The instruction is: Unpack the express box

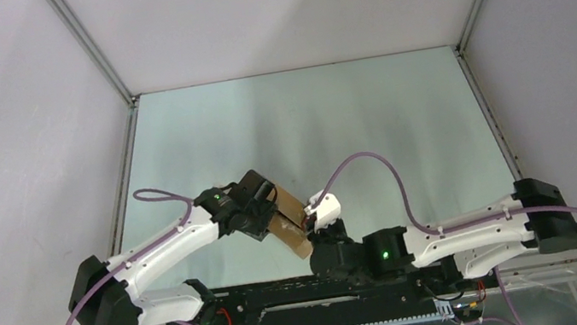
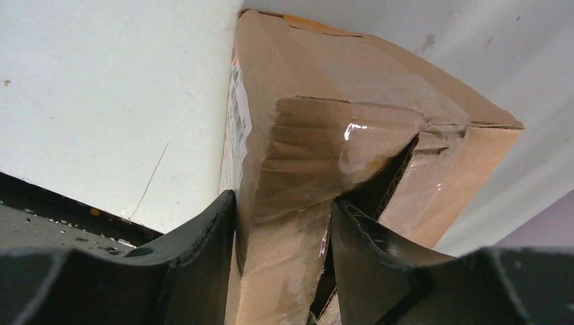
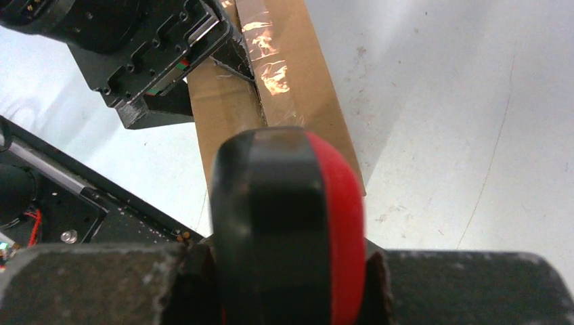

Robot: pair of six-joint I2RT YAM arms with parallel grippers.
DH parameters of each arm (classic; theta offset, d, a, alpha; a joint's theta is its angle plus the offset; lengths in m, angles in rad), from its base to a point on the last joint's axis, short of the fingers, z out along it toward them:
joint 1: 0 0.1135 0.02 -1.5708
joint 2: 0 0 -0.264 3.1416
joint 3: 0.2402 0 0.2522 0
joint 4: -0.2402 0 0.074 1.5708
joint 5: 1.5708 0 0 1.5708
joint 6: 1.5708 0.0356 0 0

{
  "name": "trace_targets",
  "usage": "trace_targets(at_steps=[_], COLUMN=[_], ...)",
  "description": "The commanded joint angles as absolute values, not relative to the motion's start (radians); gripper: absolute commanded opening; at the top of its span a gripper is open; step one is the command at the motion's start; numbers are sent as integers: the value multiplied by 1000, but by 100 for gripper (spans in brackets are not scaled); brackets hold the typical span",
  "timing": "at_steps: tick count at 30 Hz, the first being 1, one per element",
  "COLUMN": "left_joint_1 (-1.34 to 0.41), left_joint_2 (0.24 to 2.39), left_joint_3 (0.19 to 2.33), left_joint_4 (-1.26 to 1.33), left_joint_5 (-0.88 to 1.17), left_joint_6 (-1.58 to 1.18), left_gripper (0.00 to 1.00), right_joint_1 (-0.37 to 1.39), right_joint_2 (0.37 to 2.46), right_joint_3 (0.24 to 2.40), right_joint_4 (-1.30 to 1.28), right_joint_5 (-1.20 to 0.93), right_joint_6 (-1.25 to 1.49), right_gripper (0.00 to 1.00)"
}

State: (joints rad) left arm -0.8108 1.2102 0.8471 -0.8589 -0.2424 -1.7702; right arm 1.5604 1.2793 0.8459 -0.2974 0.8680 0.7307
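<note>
Slit step: express box (image 2: 352, 156) braced, utility knife (image 3: 284, 223) at tape seam (image 3: 271, 74)
L fingers (image 2: 196, 261) clamped on box, tilted over table (image 1: 398, 111) front-centre btwn arms; R fingers (image 3: 88, 284) tight on knife. Keep blade shallow along seam, cut away from L fingers, box steady.

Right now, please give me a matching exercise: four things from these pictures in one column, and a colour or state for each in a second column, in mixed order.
Things:
1. express box
2. left gripper
3. right gripper
4. utility knife

Descriptions:
A. red and black
B. closed on the knife
C. brown cardboard with clear tape
D. clamped on the box

Pairs: 1-C, 2-D, 3-B, 4-A.
</note>
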Motion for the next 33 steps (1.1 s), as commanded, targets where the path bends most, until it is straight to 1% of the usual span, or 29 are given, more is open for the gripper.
trace_targets(at_steps=[1,5,12,17,24,27,29,31,33], left_joint_1=[-747,-747,-732,-726,-726,-726,-726,-727,-733], left_joint_2=[1221,1232,1234,1237,1245,1241,1238,1235,1235], left_joint_3=[856,867,866,869,880,889,904,925,957], left_joint_4=[-897,-903,-907,-912,-912,-909,-903,-900,-913], left_joint_5=[-496,-497,-511,-514,-509,-508,-507,-501,-496], left_joint_6=[-1828,-1839,-1849,-1843,-1831,-1803,-1755,-1693,-1628], left_gripper=[20,20,20,20,19,19,22,28,44], right_joint_1=[1644,1660,1688,1698,1697,1681,1660,1636,1602], right_joint_2=[1370,1335,1194,1124,1222,1225,1192,1152,1111], right_joint_3=[811,811,806,788,760,759,759,759,759], right_joint_4=[-409,-383,-402,-397,-370,-357,-365,-376,-392], right_joint_5=[786,828,965,998,940,927,927,918,882], right_joint_6=[754,726,684,671,718,720,710,686,668], right_gripper=[0,0,0,0,0,0,0,0,0])
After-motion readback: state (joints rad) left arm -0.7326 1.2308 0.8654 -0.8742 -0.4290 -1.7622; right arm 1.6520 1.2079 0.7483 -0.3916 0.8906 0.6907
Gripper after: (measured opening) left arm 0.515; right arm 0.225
